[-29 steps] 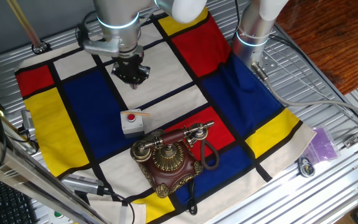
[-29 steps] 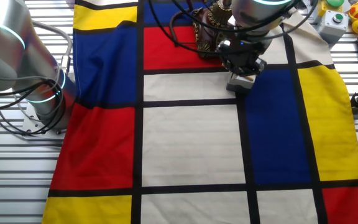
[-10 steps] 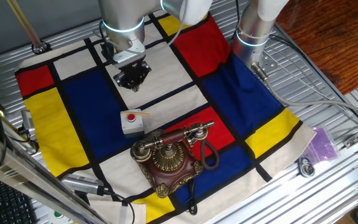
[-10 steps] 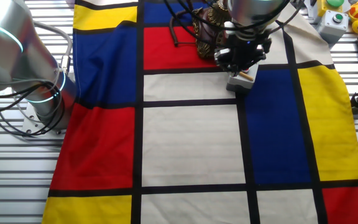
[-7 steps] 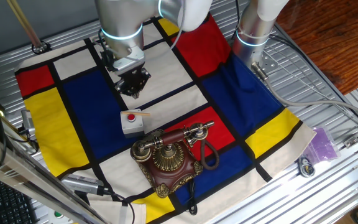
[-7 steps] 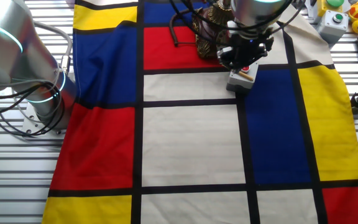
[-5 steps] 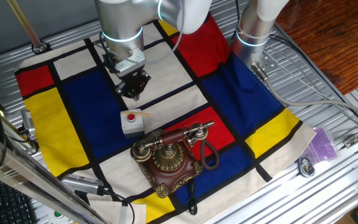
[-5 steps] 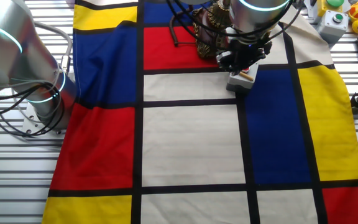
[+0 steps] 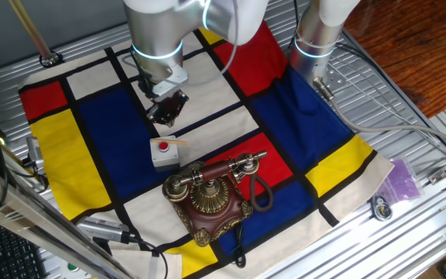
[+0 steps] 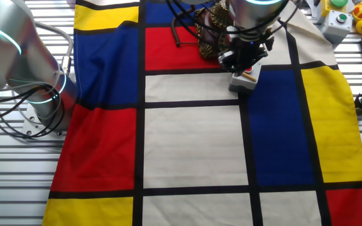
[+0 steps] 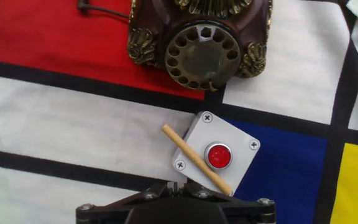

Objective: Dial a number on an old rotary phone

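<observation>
The old rotary phone (image 9: 207, 198) stands on the checked cloth near the table's front, with its handset resting on the cradle. Its brass dial (image 11: 202, 56) shows at the top of the hand view; in the other fixed view the phone (image 10: 207, 30) is partly hidden behind the arm. My gripper (image 9: 167, 112) hangs above the cloth just behind a small grey box, well short of the phone. Its fingers look closed together at the bottom of the hand view, so the gripper (image 11: 174, 185) is shut with nothing in it.
A small grey box (image 9: 163, 153) with a red button (image 11: 218, 155) lies between the gripper and the phone. A thin wooden stick (image 11: 196, 159) rests across it. The phone's black cord (image 9: 259, 194) loops to its right. A second arm's base (image 9: 316, 39) stands at the back right.
The gripper has moved forward and down from the white square toward the grey box and turned about its axis. Phone, box and stick have not moved.
</observation>
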